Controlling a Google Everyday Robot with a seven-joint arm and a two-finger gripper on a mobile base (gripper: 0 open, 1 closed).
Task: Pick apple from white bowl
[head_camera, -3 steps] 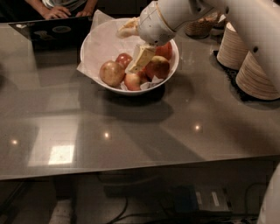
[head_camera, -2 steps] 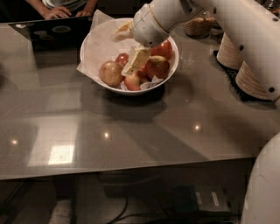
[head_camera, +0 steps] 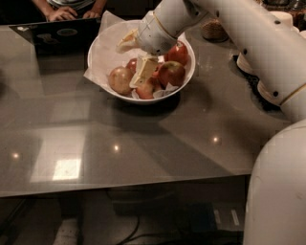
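Note:
The white bowl [head_camera: 103,45], lined with crinkled white paper, stands at the back middle of the grey table. The apple [head_camera: 119,79], large, pale and golden-tan, lies at the bowl's front left. Shiny red apples [head_camera: 173,72] lie to its right, and a smaller yellow-red apple [head_camera: 146,91] sits at the front rim. My gripper [head_camera: 135,57] reaches down into the bowl from the upper right and is open. One cream finger [head_camera: 143,72] points down between the pale apple and the red ones. The other finger [head_camera: 126,43] sticks out left above the paper. Nothing is held.
A dark laptop [head_camera: 57,36] lies at the back left with a person's hands [head_camera: 71,12] behind it. A woven basket [head_camera: 213,29] and beige paper plate stacks [head_camera: 245,61] stand at the back right, partly behind my arm. The table's front edge [head_camera: 124,189] runs across.
My gripper has shifted left inside the bowl, so its lower finger is now closer to the pale apple. The apples have not moved.

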